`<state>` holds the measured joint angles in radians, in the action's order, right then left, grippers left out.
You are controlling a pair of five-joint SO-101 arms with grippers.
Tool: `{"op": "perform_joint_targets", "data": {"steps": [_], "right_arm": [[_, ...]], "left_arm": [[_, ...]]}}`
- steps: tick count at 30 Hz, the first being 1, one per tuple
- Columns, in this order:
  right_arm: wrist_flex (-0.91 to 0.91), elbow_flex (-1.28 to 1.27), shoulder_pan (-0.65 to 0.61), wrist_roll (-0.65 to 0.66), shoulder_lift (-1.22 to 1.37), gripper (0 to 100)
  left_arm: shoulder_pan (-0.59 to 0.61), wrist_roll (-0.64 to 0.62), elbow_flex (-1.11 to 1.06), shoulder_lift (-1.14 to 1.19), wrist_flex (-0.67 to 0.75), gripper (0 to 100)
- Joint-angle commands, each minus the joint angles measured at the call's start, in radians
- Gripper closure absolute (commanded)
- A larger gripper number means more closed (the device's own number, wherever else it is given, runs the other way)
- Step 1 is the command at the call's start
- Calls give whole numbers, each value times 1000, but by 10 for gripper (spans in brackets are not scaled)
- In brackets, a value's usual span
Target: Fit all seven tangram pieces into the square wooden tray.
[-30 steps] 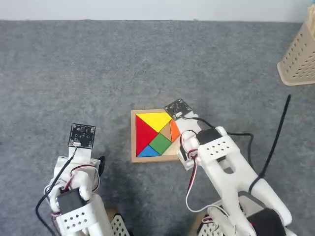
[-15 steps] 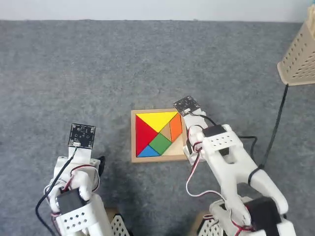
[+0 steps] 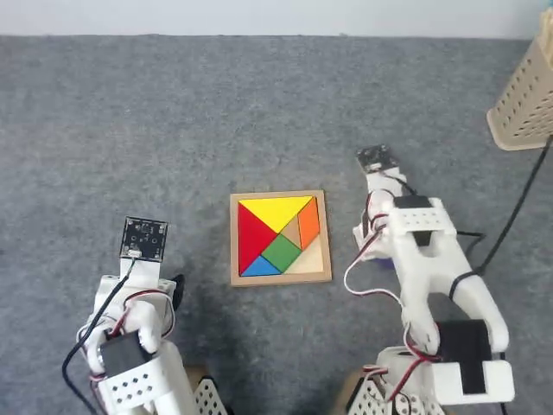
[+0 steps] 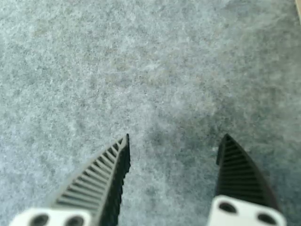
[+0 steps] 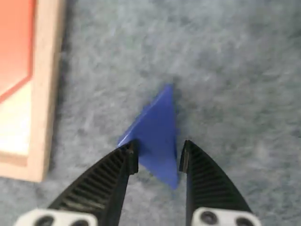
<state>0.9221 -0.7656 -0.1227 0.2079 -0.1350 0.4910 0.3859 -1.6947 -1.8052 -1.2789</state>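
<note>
Right fingers (image 5: 115,174) closed on a blue triangle (image 5: 157,127) beside the square wooden tray (image 3: 278,279).

The two ribbed black fingers press on opposite sides of the triangle, whose point aims away from the wrist. It sits over the grey counter (image 3: 173,112), just outside the tray's rim. In the high view the right arm (image 3: 423,251) stretches forward and bends down at the wrist, to the right of the tray. The tray holds a yellow triangle (image 3: 275,211), a red triangle (image 3: 251,238), a green square (image 3: 282,252), an orange parallelogram (image 3: 309,223), a tan triangle (image 3: 292,232) and a light-blue triangle (image 3: 259,268). The corner nearest the right arm shows bare wood. The left fingers (image 4: 106,174) are spread wide above plain counter. The left arm (image 3: 134,328) is folded back near the front, well apart from the tray.
</note>
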Motion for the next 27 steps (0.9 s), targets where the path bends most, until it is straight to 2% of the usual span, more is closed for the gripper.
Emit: {"op": "perform_joint_targets", "data": {"steps": [1, 6, 10, 16, 27], "right_arm": [[44, 81, 8, -23, -61, 842], [119, 78, -87, -20, -173, 842], [101, 12, -165, 25, -193, 840], [41, -3, -130, 34, -82, 838], [45, 121, -31, 26, 133, 838]], "left_arm": [[5, 9, 8, -15, -3, 720], [5, 9, 8, -15, -3, 720], [5, 9, 8, -15, -3, 720], [5, 9, 8, -15, -3, 720], [5, 9, 8, -15, -3, 720]]}}
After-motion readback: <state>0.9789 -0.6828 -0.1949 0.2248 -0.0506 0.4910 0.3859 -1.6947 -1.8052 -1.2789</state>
